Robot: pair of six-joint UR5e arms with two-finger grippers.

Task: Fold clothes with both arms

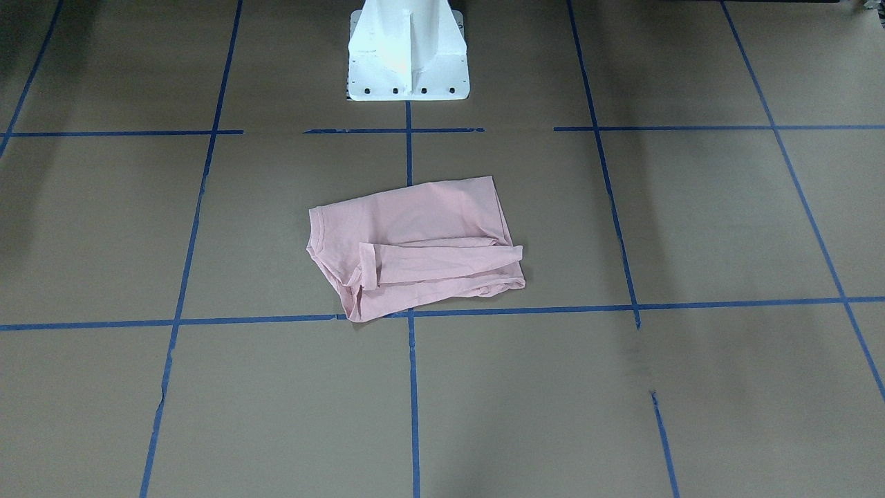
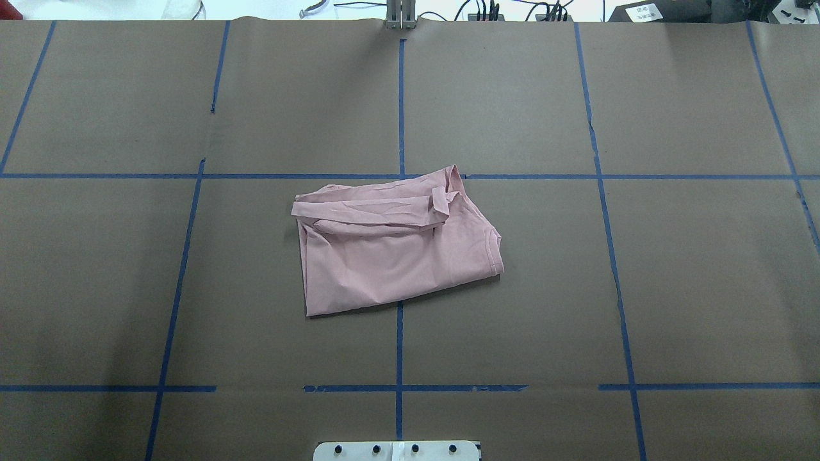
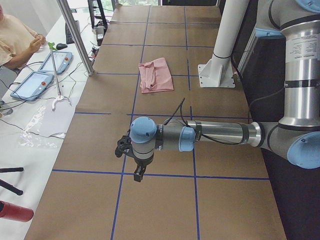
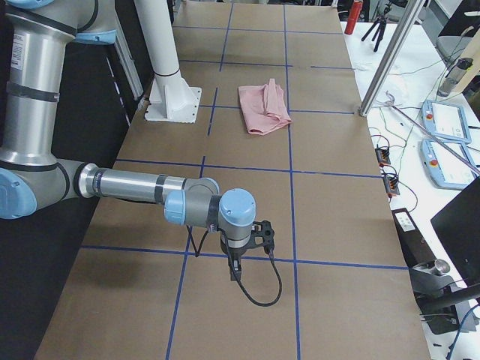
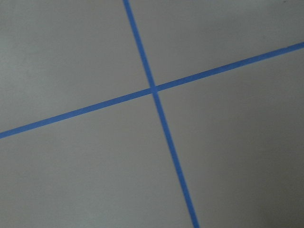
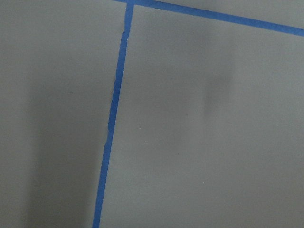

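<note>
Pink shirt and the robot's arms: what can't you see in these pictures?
- T-shirt: folded over itself, so its inner layers and underside are hidden in every view.
- Left end effector: only in the exterior left view, too small to tell open or shut.
- Right end effector: only in the exterior right view, same.

table: brown paper, blue tape grid | side desk: white, cluttered

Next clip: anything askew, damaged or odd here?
The pink T-shirt is folded unevenly: it sits skewed to the blue tape grid, with a rumpled sleeve lying across its far edge. Nothing looks spilled.
</note>
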